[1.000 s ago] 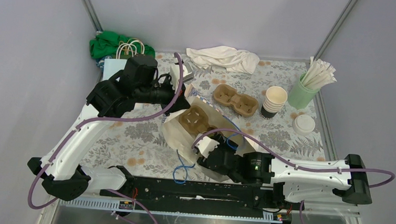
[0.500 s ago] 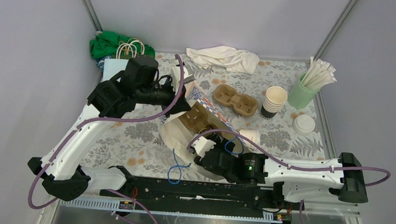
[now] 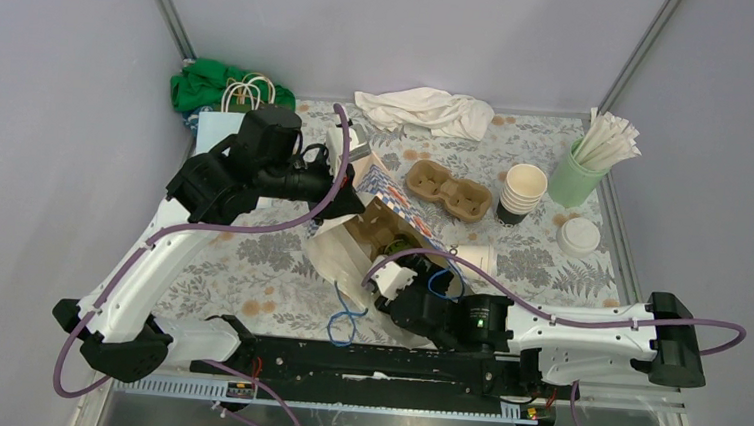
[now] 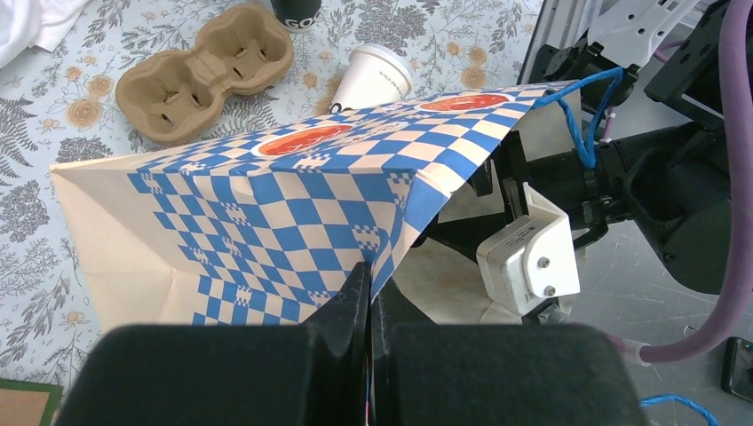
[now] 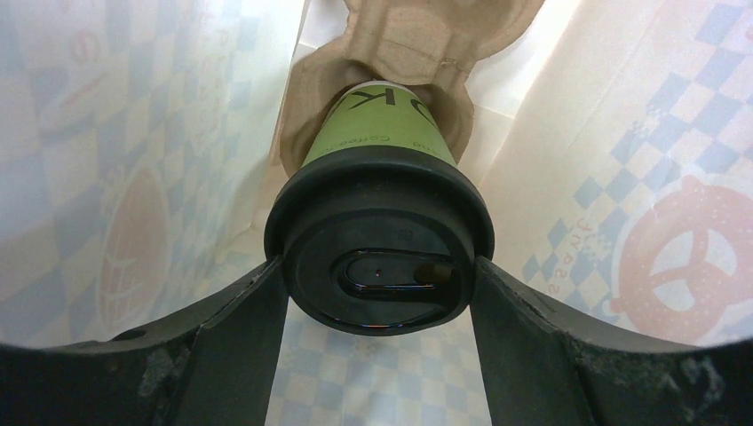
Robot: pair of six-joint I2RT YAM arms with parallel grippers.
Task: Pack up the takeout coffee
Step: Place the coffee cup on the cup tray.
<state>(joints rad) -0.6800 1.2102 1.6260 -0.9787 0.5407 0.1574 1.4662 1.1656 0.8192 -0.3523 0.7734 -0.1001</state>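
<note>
Reaching deeper, our right gripper, jaws wide, seats the green cup in the carrier: nearly packed. Left gripper (shut) pins the bag.

A paper bag, smooth and matt, is printed in blue-and-white check outside and plain cream within. Inside the bag, a coffee cup has a matt green paper wall and a black plastic lid with a slight sheen. It sits in a carrier of rough, fibrous brown moulded pulp. The right gripper's fingers, either side of the lid, are matt black plastic, lightly scuffed. The bag's handle is twisted blue cord. Behind the bag lies a crumpled white cloth; beneath the bag is a matt floral-print table covering.
</note>
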